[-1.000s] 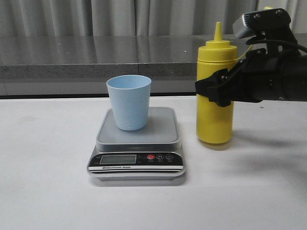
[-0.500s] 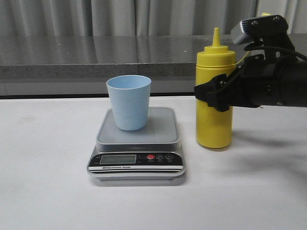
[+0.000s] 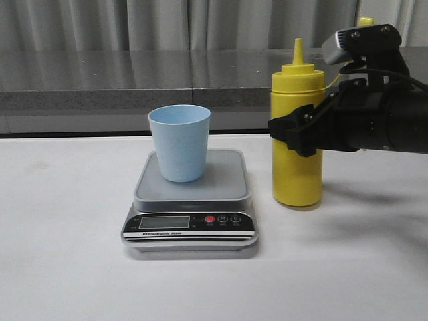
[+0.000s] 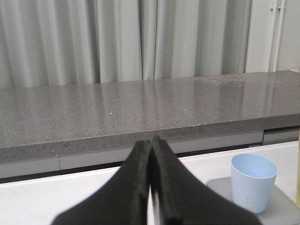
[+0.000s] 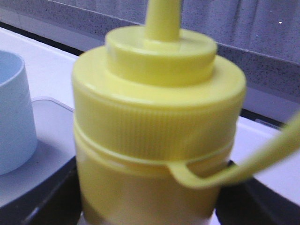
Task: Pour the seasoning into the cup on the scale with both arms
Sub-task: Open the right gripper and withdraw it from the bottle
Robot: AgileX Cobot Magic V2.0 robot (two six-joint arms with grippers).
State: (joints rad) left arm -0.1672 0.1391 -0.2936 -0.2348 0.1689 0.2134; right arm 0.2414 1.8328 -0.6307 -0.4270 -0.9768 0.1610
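The scale [image 3: 190, 210] sits on the white worktop [image 3: 60, 267], and everything else is placed from it. Its black panel with the LCD, a red button and two dark ones faces the front camera; what the display reads is too small to tell. On its grey platform, toward the rear and a little to the robot's left of centre, stands the cup [image 3: 179, 142] — upright, open mouth up. What is inside cannot be seen from the front.

Just beside the scale, to the robot's right, is the bottle [image 3: 297, 130], upright, its cone nozzle pointing up and rising well above the cup's rim. Its base looks close to the worktop, though whether it touches cannot be told. The right pincer [image 3: 294, 134] is open around the bottle's middle, the black arm reaching in from the right with a silver-grey part above the wrist. In the right wrist view the bottle [image 5: 157, 126] fills the frame between the black jaws, its thin tether looping off the ribbed cap; the cup [image 5: 14, 112] and a corner of the scale [image 5: 44, 150] show alongside.

The left pincer [image 4: 151, 143] appears only in its own wrist view — fingers pressed together, holding nothing, with the cup [image 4: 253, 181] on the scale platform [image 4: 220, 187] beyond it.

Behind the scale runs a grey stone ledge [image 3: 100, 77], then pale curtains [image 3: 134, 23].
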